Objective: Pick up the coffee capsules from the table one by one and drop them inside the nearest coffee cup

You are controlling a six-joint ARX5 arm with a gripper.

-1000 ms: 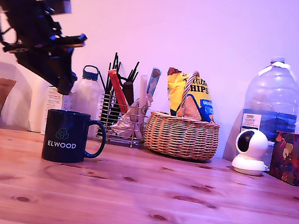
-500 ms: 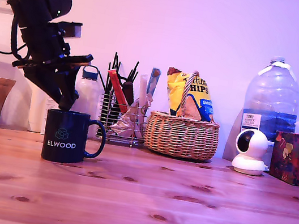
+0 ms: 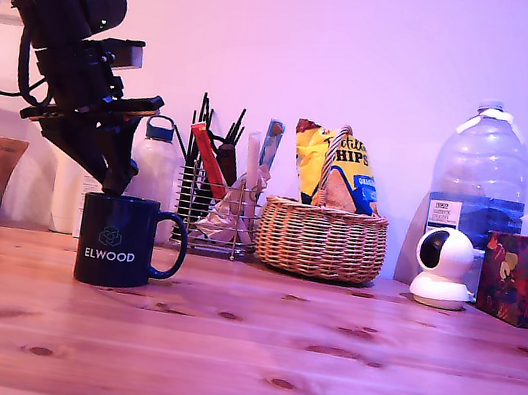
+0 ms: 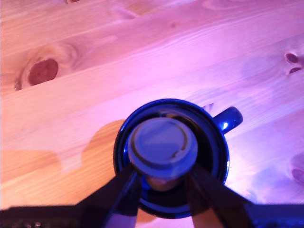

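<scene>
Navy ELWOOD coffee cup (image 3: 116, 240) on pine table (image 3: 316, 369) | gripper (image 4: 164, 183) fingers (image 4: 124, 192) closed on coffee capsule (image 4: 162, 147) directly over cup mouth | wicker basket (image 3: 322, 240), utensil rack (image 3: 209, 211) behind, apart

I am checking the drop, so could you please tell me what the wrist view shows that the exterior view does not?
Only the wrist view shows the grey-brown tapered coffee capsule held between the gripper fingers, over the mug's opening. Only the exterior view shows the woven wicker basket, the clear plastic water bottle and the mug's white ELWOOD lettering. Both show the dark navy mug on the wooden table.
</scene>
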